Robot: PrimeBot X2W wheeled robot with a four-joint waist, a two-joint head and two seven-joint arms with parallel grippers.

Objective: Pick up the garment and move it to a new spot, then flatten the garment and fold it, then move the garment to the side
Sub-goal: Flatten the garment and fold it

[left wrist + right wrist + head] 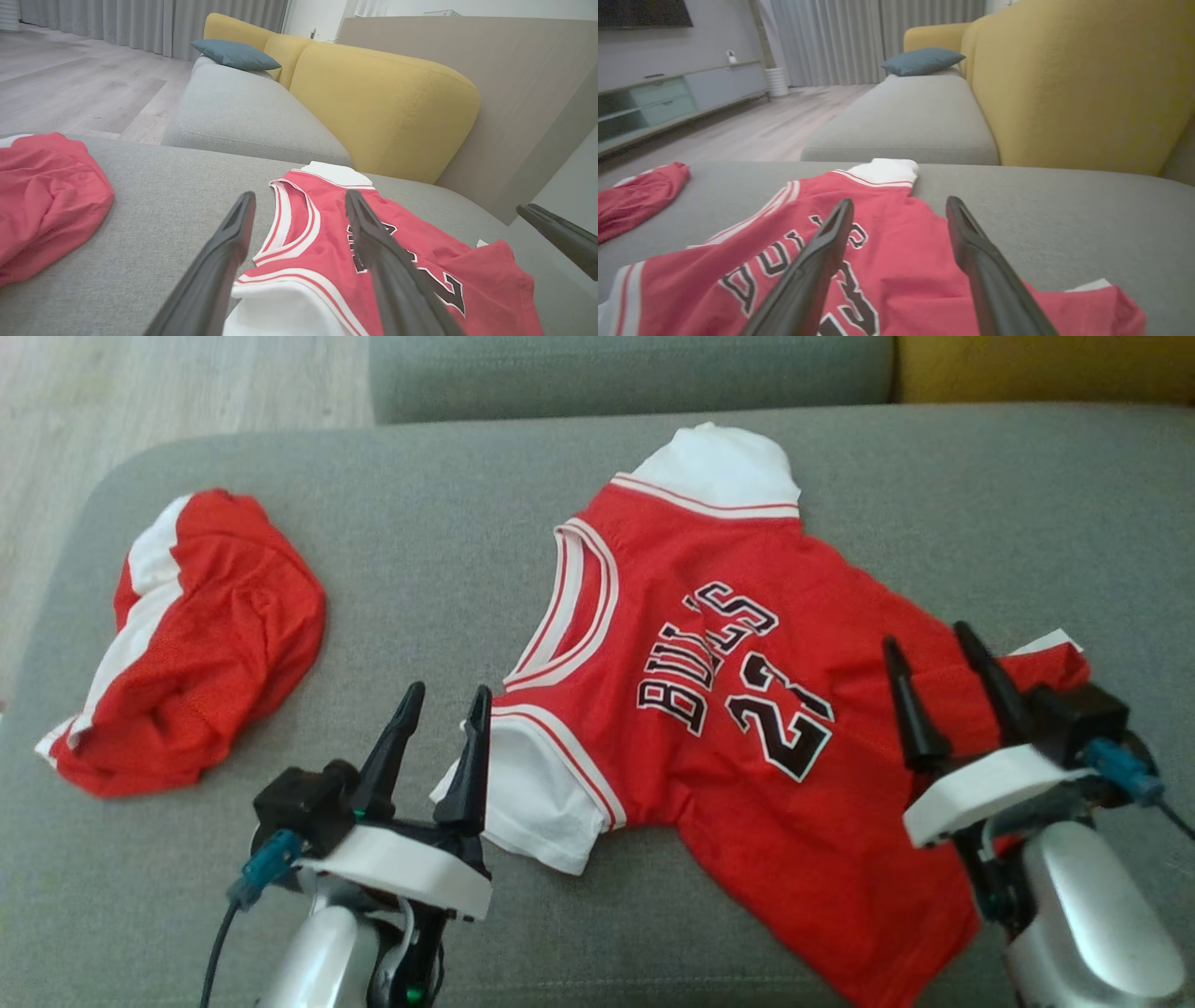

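Bearing "BULLS" and "23" in black, red jersey [747, 793].

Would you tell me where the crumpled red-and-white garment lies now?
The crumpled garment lies at the head view's left on the grey cushion, apart from the jersey.

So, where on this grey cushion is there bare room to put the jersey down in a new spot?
The widest bare strip of the grey cushion lies between the crumpled red garment and the jersey. Another free patch is the far right corner, beyond the far white sleeve. The middle and near right are crowded: the jersey covers them.
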